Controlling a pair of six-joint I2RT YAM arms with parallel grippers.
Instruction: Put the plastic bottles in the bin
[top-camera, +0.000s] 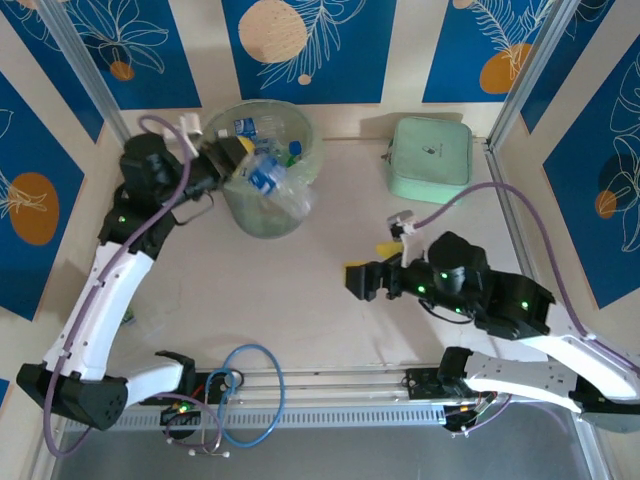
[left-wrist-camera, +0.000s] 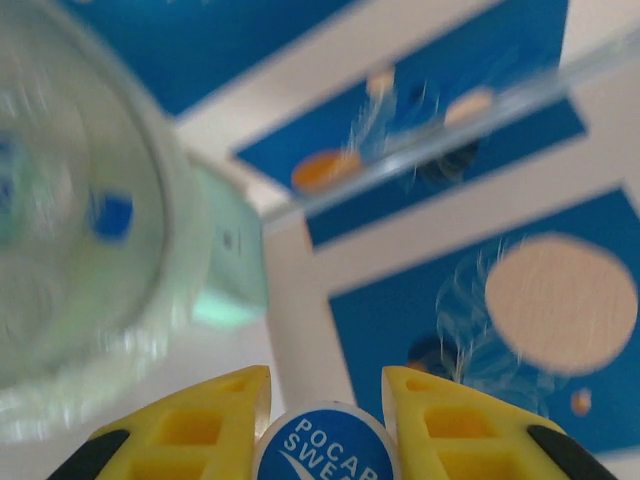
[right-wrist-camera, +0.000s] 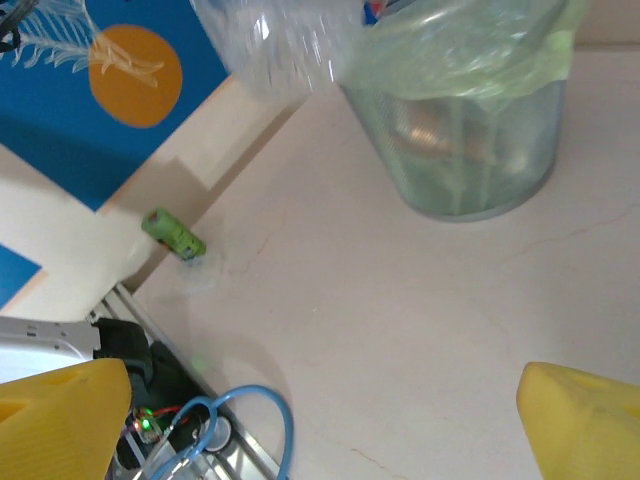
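Left hand (left-wrist-camera: 325, 392): is pinching the round blue cap (left-wrist-camera: 325, 445) of a clear, crinkled bottle (top-camera: 268, 178) at the bin's 9 o'clock rim.
Bin (top-camera: 250, 215): round, translucent green, is holding more bottles (top-camera: 262, 128); is standing at the tabletop's (top-camera: 300, 300) 11 o'clock.
Right hand (right-wrist-camera: 320, 410): yellow fingers (right-wrist-camera: 60, 420) are spreading wide at 3 o'clock.

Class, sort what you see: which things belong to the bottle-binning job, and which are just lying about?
Job: bin, bottles inside, bottle in left pincer, green bottle by wall.
Lying about: case, blue cable.
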